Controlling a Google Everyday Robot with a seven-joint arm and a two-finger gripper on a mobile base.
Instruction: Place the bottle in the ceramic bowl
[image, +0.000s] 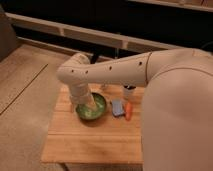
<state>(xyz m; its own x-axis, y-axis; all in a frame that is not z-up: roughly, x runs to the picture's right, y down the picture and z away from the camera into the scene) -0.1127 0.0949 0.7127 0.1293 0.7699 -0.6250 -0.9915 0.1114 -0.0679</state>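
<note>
The green ceramic bowl (98, 112) sits on the small wooden table (90, 137), near its middle back. My white arm reaches from the right across the table and bends down, and my gripper (91, 107) is above the bowl. A pale shape at the gripper's tip is the gripper's own fingers.
A blue block (117, 107) and an orange carrot-like thing (128, 111) lie just right of the bowl. A white cup with dark sticks (129, 91) stands behind them. A dark wall with a pale ledge runs behind the table. Tiled floor lies to the left.
</note>
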